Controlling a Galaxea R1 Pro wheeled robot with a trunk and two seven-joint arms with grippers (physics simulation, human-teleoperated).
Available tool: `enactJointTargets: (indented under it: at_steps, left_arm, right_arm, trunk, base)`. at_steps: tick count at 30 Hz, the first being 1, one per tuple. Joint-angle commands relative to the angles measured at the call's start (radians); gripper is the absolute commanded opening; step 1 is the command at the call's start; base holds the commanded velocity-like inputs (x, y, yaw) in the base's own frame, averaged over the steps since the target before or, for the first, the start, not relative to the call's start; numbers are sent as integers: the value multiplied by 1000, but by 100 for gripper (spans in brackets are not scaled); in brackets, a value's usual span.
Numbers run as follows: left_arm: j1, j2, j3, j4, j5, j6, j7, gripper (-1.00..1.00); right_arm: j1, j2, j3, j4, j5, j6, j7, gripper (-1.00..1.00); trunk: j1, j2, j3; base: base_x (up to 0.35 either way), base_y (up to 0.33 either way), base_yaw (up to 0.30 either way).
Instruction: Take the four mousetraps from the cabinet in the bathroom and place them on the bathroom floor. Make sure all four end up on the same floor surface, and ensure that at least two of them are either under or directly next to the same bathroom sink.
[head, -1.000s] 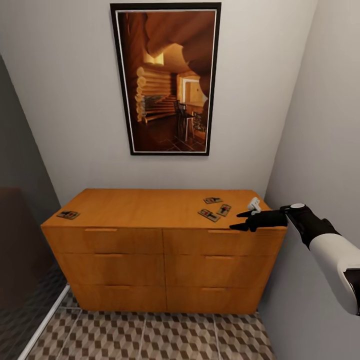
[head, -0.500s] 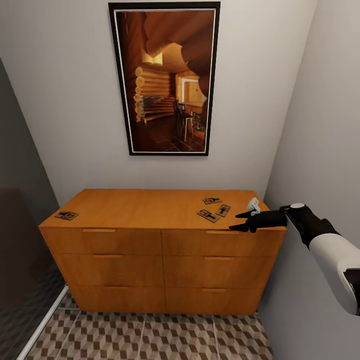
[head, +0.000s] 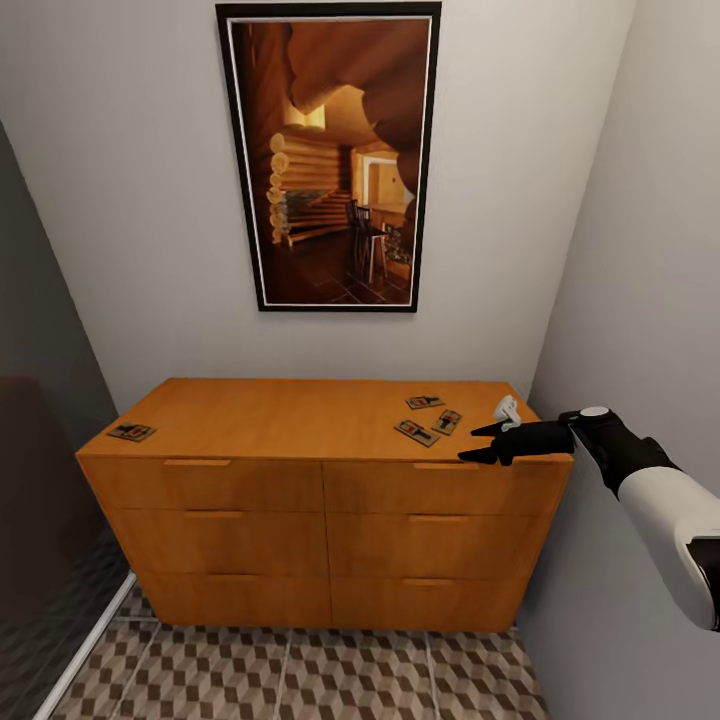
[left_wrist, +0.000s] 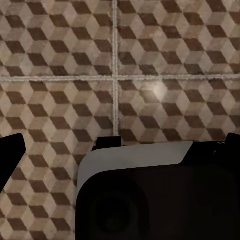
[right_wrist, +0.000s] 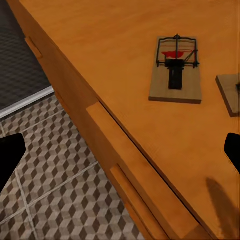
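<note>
Four small brown wooden mousetraps lie on the flat top of the long orange-brown wooden cabinet (head: 300, 430) — three (head: 417, 431) clustered nr its right end, one (head: 132, 432) at far left. Right gripper (head: 483, 442) hovers over the right front edge w/ fingers spread wide, nothing held — left gripper (left_wrist: 120, 145) faces the cube-pattern tiled floor (left_wrist: 150, 75), also spread.

Soft, even light fills the room, and the left side falls into dim grey shade. A pale glare spot sits on the floor (left_wrist: 155, 92). The gripper (right_wrist: 120, 145) casts a faint shadow on the cabinet (right_wrist: 125, 65); renders are slightly soft.
</note>
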Motion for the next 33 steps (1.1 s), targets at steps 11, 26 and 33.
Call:
enactJointTargets:
  at_steps: [11,26,33]
  left_arm:
    - [-1,0,-4,1,-1,-3,4,100]
    - [-1,1,-4,1,-1,-3,4,100]
    - [-1,1,-4,1,-1,-3,4,100]
  right_arm:
    - [0,0,1,1,1,6,3,100]
    - [0,1,1,2,0,6,2,100]
    - [0,1,1,3,0,6,2,100]
  trunk:
    - [0,-1,-1]
    - [0,-1,-1]
    - [0,-1,-1]
  base:
    - [60,0,0]
    - [2,0,0]
    - [0,0,0]
